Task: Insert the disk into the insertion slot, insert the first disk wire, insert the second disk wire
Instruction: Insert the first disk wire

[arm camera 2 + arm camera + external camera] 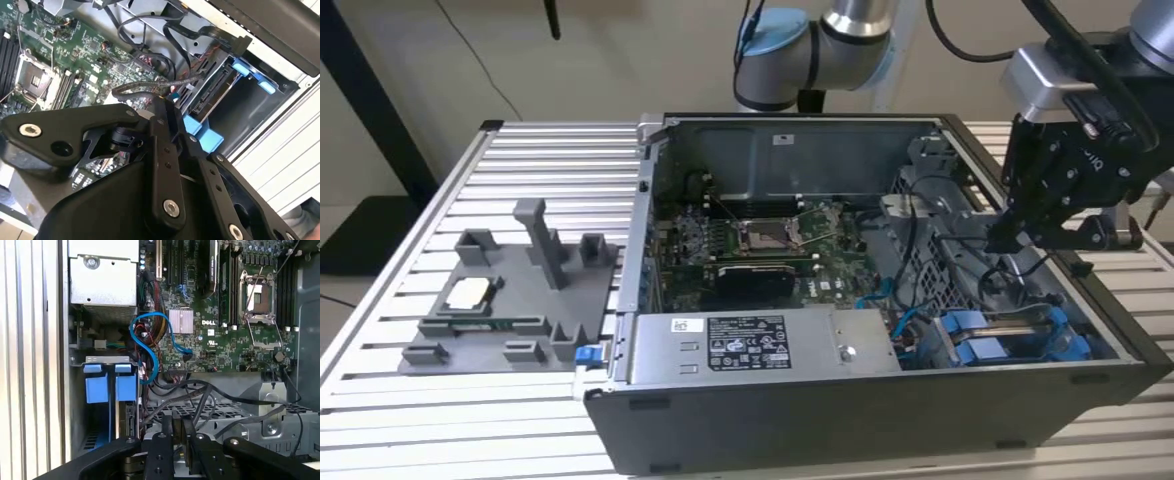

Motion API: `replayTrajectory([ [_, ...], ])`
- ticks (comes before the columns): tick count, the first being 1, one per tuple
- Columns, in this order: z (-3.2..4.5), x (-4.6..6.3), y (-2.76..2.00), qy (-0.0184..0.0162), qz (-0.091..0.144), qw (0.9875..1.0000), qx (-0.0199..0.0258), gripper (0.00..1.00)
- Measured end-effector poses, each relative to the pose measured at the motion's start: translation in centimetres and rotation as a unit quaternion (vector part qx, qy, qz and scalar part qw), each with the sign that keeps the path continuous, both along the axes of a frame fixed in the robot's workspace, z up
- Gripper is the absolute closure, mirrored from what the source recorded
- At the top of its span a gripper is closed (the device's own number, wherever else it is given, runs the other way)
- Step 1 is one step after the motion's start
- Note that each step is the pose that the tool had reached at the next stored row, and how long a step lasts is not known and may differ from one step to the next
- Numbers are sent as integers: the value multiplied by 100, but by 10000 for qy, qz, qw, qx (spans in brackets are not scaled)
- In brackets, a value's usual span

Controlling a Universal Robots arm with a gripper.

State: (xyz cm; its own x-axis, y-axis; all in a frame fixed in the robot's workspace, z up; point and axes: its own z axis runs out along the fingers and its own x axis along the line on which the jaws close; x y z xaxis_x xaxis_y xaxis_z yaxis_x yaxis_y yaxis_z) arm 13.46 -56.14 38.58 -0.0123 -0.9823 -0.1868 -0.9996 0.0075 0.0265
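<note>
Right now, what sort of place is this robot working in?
Likely a robotics lab or test bench for computer assembly: an open computer case sits on a slatted metal table, a grey parts tray lies beside it, and the arm's gripper hangs above the case.

Tool [178, 426] partly beyond frame edge

Soft, even light (shadows faint), dimmer inside the case [854, 420], table slats [25, 340] washed out in the first wrist view

Matt black claw [176, 421] — ribbed bare-metal table [427, 420]
</note>
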Motion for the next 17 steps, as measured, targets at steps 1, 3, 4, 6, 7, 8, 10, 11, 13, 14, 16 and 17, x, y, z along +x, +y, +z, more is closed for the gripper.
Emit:
replayTrajectory([
  [1,-2,-1,0,-1,22,10000,-46,81],
  [3,-2,0,0,-4,81,9998,-155,81],
  [4,-3,0,0,-5,107,9997,-209,81],
  [6,-4,0,0,-5,146,9994,-314,81],
  [7,-4,0,0,-5,159,9992,-363,81],
  [8,-5,0,-1,-6,171,9990,-409,81],
  [10,-9,1,0,-8,182,9987,-475,81],
  [11,-11,1,-1,-10,191,9987,-477,81],
  [13,-22,4,0,-26,231,9986,-483,81],
  [14,-29,6,0,-41,250,9985,-484,81],
  [16,-46,12,-5,-68,283,9984,-486,81],
  [17,-54,17,-6,-77,300,9983,-487,81],
])
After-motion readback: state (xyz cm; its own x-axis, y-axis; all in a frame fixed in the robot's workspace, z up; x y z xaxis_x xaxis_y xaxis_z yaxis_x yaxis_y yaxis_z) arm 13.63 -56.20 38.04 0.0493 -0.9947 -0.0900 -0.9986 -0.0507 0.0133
